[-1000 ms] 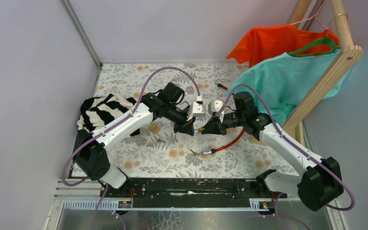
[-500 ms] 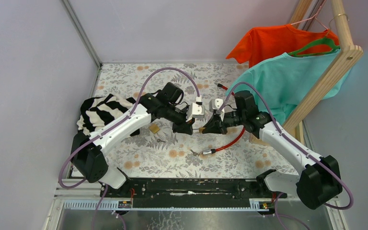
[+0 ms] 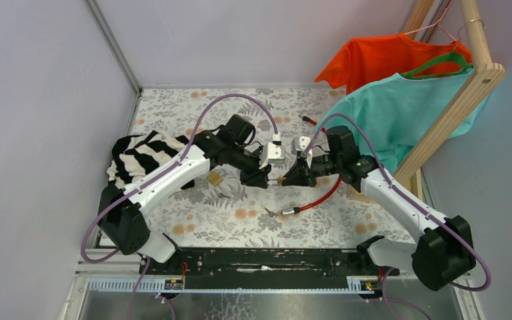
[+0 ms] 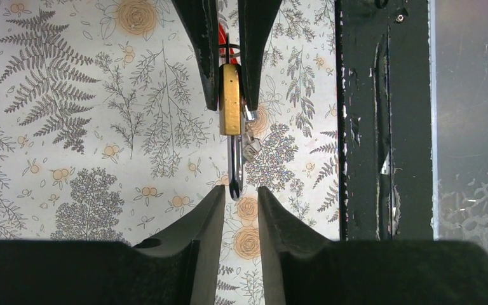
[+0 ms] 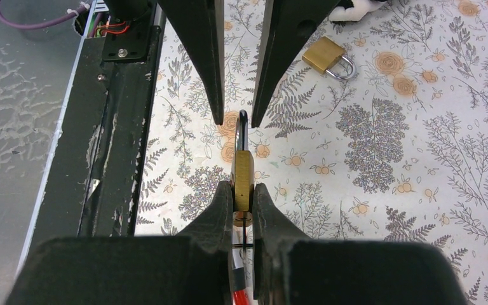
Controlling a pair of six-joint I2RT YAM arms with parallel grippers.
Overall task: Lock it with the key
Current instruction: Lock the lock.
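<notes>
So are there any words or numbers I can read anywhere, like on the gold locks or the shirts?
None can be read.
The padlock in the right gripper: seen edge-on, no writing shows.
The second padlock on the table: too small to tell.
The orange shirt and the teal shirt: plain.

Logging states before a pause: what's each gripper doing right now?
Left gripper: open, fingers flanking the shackle.
Right gripper: shut on the padlock.

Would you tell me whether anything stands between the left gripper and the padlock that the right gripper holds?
Nothing visible does. The left gripper is open, its fingertips flanking the shackle of the padlock that the right gripper clamps.
</notes>
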